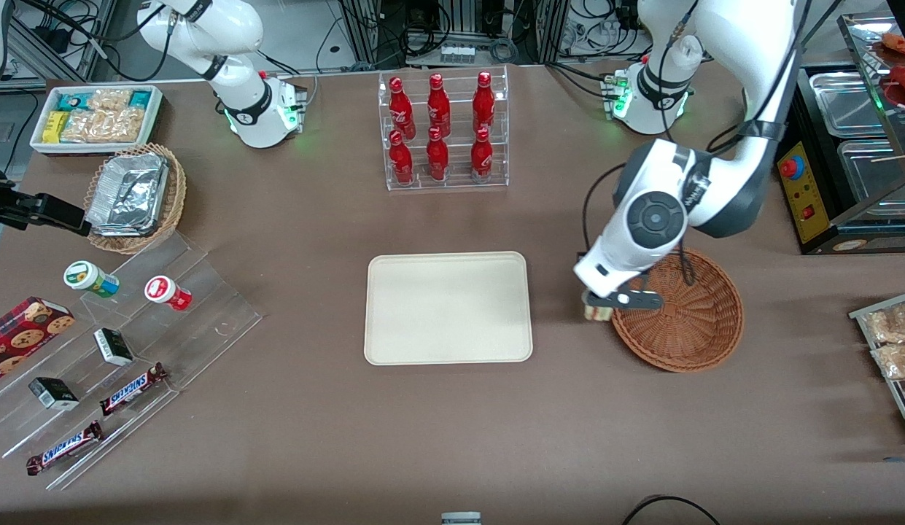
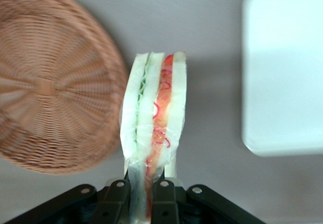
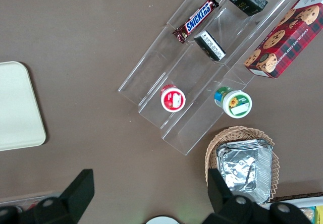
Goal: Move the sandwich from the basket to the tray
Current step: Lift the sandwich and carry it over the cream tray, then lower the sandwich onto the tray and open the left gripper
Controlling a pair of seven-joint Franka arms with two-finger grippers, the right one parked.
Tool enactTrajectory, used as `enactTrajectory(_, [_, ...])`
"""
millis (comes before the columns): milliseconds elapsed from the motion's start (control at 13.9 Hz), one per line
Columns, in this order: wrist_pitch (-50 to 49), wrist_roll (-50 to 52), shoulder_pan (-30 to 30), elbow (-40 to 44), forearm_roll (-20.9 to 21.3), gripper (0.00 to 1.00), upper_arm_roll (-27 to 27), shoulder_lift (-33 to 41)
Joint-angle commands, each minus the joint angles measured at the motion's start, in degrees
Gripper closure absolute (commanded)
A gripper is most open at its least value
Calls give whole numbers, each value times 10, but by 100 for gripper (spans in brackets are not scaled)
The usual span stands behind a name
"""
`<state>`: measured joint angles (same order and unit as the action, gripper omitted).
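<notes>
We saw end effector point(image 1: 601, 305) pinching sandwich point(image 2: 154, 133) between its fingers point(image 2: 117, 201), raised above table point(image 1: 452, 430); basket point(image 1: 689, 313) just beside it, tray point(image 1: 448, 308) near, empty.

Only stuff I can actually read: "SNICKERS" on the two candy bars point(image 1: 133, 389) point(image 1: 64, 448) lying on the clear stepped stand point(image 1: 204, 306), and "CHOCOLATE CHIP" along the edge of the red plaid cookie box point(image 3: 287, 32) next to that stand.
</notes>
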<state>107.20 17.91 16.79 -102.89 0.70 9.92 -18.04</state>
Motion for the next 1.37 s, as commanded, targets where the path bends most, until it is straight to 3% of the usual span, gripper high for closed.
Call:
enactTrajectory(0, [-64,-11,0,94,-22,100,46,-66])
enactTrajectory(144, [-53,61,10,115,1,100,81,-102])
enactTrajectory(432, [-33,200,62,231,54,100,82,-210])
enactTrajectory(865, [27,262,95,256,62,100,79,-259])
enactTrajectory(1297, [55,290,103,256,98,100,79,-270])
